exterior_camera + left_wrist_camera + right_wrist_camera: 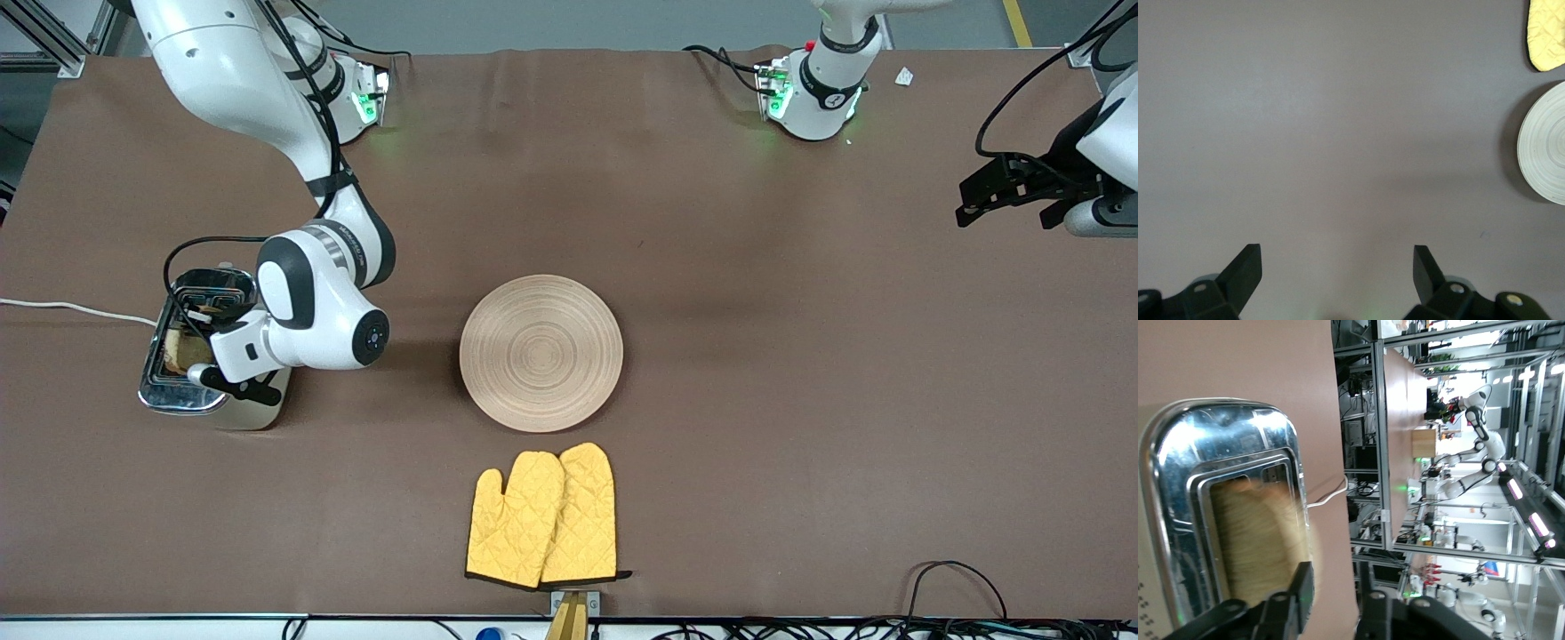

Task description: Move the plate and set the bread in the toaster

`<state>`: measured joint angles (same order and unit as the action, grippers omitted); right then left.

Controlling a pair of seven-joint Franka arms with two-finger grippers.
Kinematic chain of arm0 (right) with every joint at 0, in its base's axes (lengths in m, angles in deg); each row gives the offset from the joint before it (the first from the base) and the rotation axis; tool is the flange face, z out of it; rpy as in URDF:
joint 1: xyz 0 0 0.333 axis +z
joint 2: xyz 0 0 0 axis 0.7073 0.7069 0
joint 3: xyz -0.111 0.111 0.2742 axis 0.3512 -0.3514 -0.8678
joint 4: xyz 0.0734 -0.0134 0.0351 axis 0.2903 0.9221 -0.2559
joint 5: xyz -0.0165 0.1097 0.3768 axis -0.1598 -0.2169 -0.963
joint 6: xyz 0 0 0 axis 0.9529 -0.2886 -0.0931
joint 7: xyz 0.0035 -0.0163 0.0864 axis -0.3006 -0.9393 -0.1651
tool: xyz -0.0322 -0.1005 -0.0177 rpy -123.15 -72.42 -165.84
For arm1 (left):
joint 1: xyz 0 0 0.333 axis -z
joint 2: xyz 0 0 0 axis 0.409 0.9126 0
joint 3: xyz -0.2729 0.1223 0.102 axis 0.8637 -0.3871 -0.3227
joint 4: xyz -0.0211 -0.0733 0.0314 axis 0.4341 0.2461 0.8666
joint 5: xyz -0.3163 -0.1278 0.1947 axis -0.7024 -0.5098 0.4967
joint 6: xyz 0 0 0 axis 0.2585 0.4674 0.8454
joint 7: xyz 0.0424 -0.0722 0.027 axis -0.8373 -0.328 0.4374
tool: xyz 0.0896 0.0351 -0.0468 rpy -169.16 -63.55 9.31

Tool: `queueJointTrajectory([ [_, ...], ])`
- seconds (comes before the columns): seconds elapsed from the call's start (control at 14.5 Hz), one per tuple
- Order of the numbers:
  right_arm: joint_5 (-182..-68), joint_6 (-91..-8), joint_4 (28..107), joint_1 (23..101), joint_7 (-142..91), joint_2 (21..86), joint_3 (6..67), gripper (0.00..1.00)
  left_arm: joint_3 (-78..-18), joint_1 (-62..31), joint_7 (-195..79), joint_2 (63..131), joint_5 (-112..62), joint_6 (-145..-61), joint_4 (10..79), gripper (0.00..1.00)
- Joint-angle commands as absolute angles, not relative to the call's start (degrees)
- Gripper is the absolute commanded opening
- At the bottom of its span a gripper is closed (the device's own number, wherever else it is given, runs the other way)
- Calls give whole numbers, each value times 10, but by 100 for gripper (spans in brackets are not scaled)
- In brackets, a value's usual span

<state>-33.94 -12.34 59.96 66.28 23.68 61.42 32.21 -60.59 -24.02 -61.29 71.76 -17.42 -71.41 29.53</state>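
Front: right claw low over boxy cream chrome-topped toaster; brown speckled bread slice in slot under it. Round tan wooden plate mid-counter, well apart.

Left wrist: left claw waits, fingers wide apart over bare brown counter.

Right wrist: right claw fingers near together just above bread. Insertion step; judge next: lift straight clear.

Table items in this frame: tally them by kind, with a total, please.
plate: 1
toaster: 1
bread, in a toaster slot: 1
yellow oven mitts: 2
Total: 5
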Motion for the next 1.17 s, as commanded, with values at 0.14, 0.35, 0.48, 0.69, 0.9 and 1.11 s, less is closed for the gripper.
queueJointTrajectory([
  [0.14, -416, -141, 562, 632, 260, 599, 319, 100, -593, -241, -608, 714, -162, -718, 298, 100],
  [0.35, -505, -173, 543, 606, 258, 547, 318, 100, -594, -245, -616, 710, -161, -715, 296, 100],
  [0.48, -581, -185, 543, 594, 252, 494, 318, 100, -594, -247, -616, 709, -161, -709, 296, 100],
  [0.69, -677, -206, 544, 566, 221, 420, 318, 100, -596, -246, -616, 712, -160, -708, 289, 100],
  [0.9, -762, -252, 547, 535, 161, 379, 320, 100, -596, -247, -616, 716, -161, -708, 275, 100],
  [1.11, -796, -299, 547, 491, 9, 365, 320, 100, -592, -240, -605, 711, -161, -689, 277, 100],
])
